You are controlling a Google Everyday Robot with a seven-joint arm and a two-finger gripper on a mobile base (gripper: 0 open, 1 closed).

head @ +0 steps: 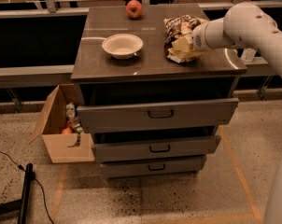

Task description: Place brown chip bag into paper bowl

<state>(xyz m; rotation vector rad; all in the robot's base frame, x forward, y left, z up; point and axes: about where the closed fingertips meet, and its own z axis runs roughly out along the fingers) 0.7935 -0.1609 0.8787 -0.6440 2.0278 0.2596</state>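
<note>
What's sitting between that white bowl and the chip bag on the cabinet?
Nothing: in the camera view only bare cabinet top lies between the bowl and the chip bag. The claw is at the bag's right side.

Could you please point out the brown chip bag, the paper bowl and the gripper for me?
brown chip bag (178, 24), camera view, upper dark part.
paper bowl (122, 43), camera view, bare inside.
gripper (186, 45), camera view, tip at the bag's right side.

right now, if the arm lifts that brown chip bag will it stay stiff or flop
Probably floppy and light: the brown chip bag lies crumpled. Its glossy film may slip in the gripper, now at its near right edge. It may overhang the shallow paper bowl.
</note>
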